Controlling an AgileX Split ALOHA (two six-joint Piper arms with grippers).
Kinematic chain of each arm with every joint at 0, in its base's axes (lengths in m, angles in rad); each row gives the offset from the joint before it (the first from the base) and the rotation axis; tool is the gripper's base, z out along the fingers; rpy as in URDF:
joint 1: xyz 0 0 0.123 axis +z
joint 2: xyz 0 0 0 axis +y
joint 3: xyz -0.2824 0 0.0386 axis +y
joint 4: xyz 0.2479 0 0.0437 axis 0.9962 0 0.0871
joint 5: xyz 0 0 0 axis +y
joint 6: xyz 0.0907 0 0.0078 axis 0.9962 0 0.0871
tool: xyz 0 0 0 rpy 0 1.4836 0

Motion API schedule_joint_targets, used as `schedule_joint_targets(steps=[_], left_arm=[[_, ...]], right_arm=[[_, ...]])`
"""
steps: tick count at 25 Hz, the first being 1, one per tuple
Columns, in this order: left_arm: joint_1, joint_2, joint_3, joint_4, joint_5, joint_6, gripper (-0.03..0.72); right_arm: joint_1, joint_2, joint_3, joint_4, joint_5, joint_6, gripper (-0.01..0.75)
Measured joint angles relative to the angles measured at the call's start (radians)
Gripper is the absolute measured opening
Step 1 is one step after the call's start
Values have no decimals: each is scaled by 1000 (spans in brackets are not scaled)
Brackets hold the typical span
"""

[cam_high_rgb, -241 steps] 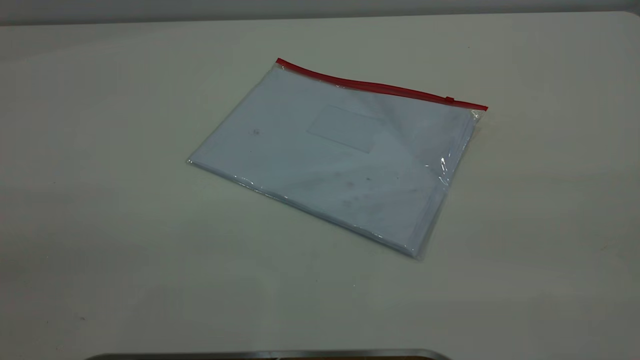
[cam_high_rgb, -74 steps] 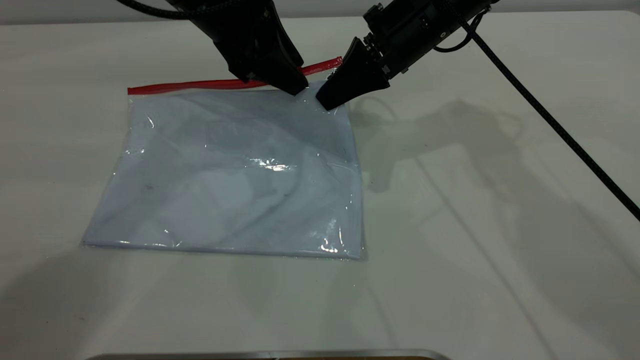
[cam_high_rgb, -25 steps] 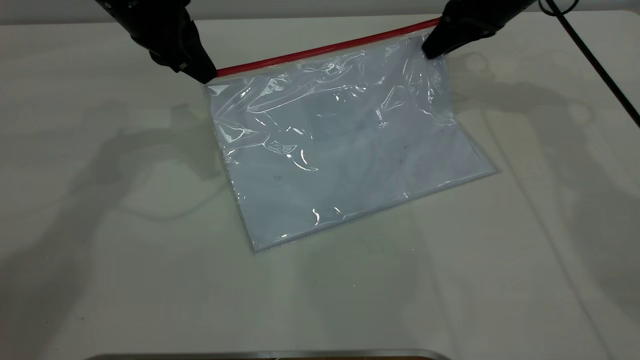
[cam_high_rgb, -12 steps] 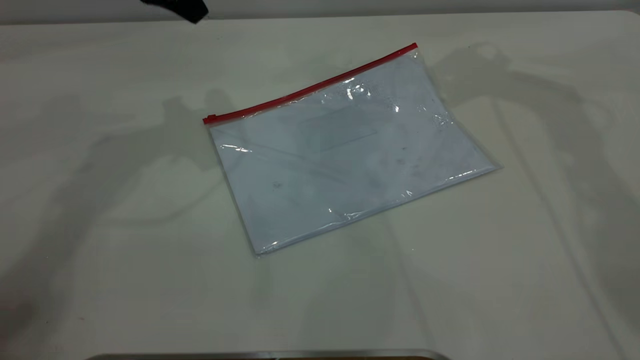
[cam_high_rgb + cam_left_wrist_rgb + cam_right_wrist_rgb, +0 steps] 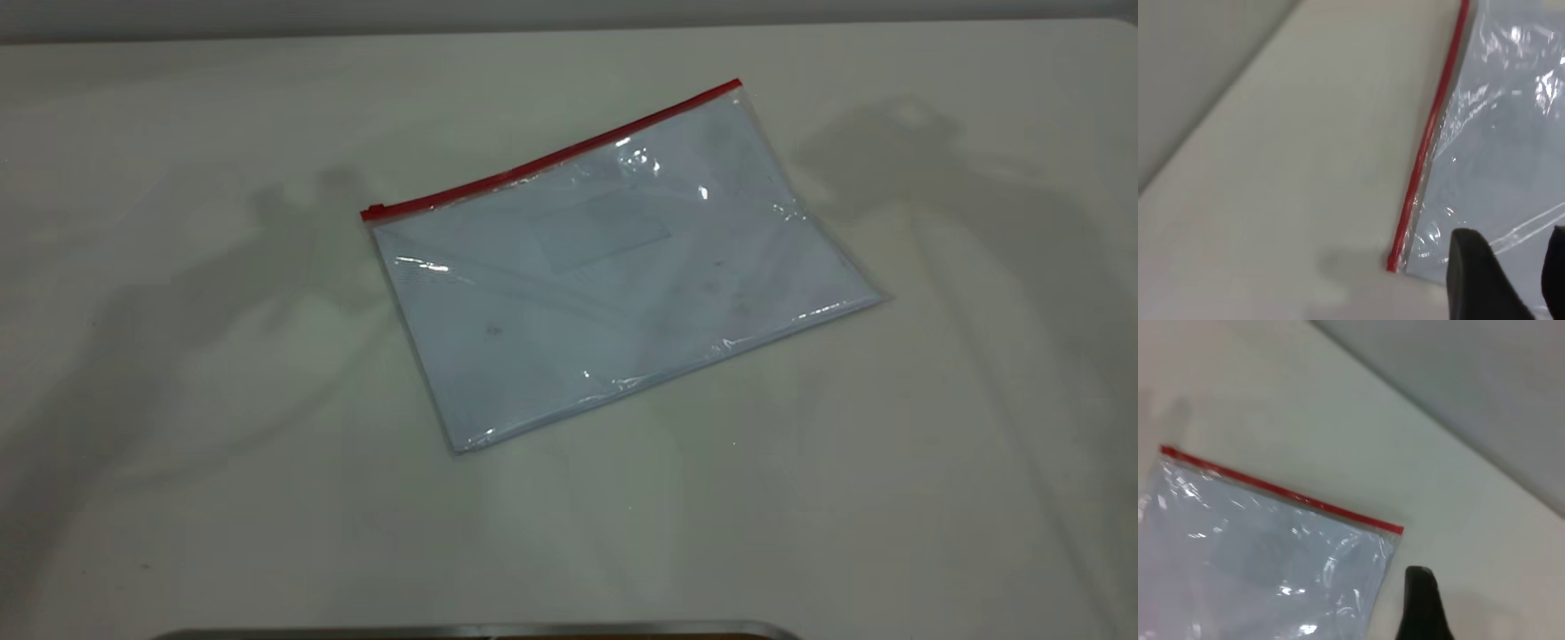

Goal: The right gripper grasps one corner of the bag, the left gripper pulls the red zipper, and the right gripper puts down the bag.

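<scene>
The bag (image 5: 613, 276), a clear pouch with white sheets inside, lies flat on the table, turned at an angle. The red zipper (image 5: 551, 160) runs along its far edge, with the slider tab (image 5: 373, 212) at the left end. Neither gripper shows in the exterior view. In the left wrist view my left gripper (image 5: 1511, 233) is open and empty above the bag's (image 5: 1505, 153) corner, near the zipper's end (image 5: 1393, 263). In the right wrist view only one black finger (image 5: 1421, 603) shows, with nothing against it, just off the bag's (image 5: 1265, 547) other zipper corner (image 5: 1395, 529).
The white table (image 5: 178, 400) surrounds the bag on all sides. A metal rim (image 5: 480, 631) runs along the near edge. Arm shadows fall on the table left and right of the bag. A grey wall (image 5: 1485, 387) lies beyond the far table edge.
One second ago the bag already lay flat and both grippers had let go. The bag has not moved, and the left gripper has left the exterior view at the top left.
</scene>
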Motion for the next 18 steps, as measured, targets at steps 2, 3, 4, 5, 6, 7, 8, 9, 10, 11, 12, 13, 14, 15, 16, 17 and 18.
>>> schedule_joint_targets(steps=[2,3,4,5,6,7,8,9,10,11,12,13,14,15,16,17,18], left_arm=[[0,-76,0,61,45,-77,336],[0,-117,0,92,70,-121,353],[0,-155,1,124,92,-164,371],[0,-193,1,154,108,-197,392],[0,-224,1,178,123,-235,409],[0,-261,1,204,132,-270,428],[0,-297,1,227,137,-307,445],[0,-333,1,243,142,-342,458],[0,-363,1,260,150,-391,467],[0,-398,1,277,166,-442,473],[0,-434,1,296,182,-491,476],[0,-464,1,311,205,-529,477],[0,-498,1,331,234,-569,478],[0,-532,1,349,265,-601,478],[0,-564,1,366,293,-625,478],[0,-590,1,384,334,-651,479],[0,-618,1,400,384,-677,480]], right_arm=[[0,-83,0,-2,45,30,570],[0,-118,0,-2,71,45,570],[0,-161,0,-2,98,59,570],[0,-202,0,-2,125,77,570],[0,-236,0,-2,149,98,570],[0,-275,0,-4,180,119,570],[0,-313,0,-6,212,141,570],[0,-348,0,-9,237,169,570],[0,-376,0,-15,237,198,570],[0,-407,0,-22,237,223,570],[0,-438,0,-36,237,253,570],[0,-463,0,-53,237,281,570],[0,-494,0,-69,237,311,570],[0,-524,0,-83,237,338,570],[0,-555,0,-96,237,374,570],[0,-581,0,-107,237,410,570],[0,-616,8,-113,237,436,570]])
